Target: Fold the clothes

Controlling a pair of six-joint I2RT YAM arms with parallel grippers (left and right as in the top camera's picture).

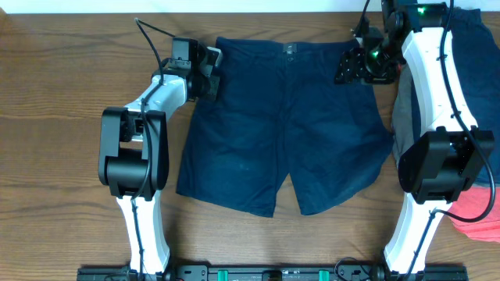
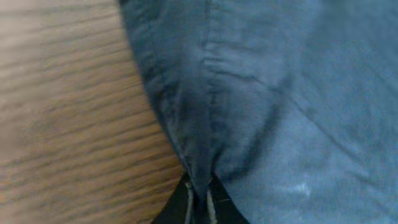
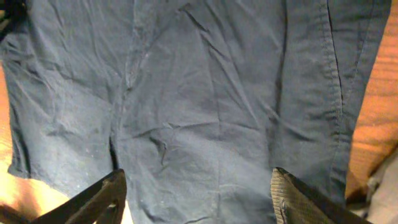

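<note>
Dark navy shorts lie flat in the middle of the wooden table, waistband at the far side and both legs toward the near edge. My left gripper sits at the waistband's left corner. In the left wrist view it is shut on a pinched ridge of the shorts' edge fabric. My right gripper hovers at the waistband's right corner. Seen from the right wrist, its fingers stand wide apart, so the right gripper is open over the shorts, with nothing held.
A heap of other clothes lies at the right edge under the right arm: a navy piece, a grey one and a coral-red one. Bare wooden table stretches to the left.
</note>
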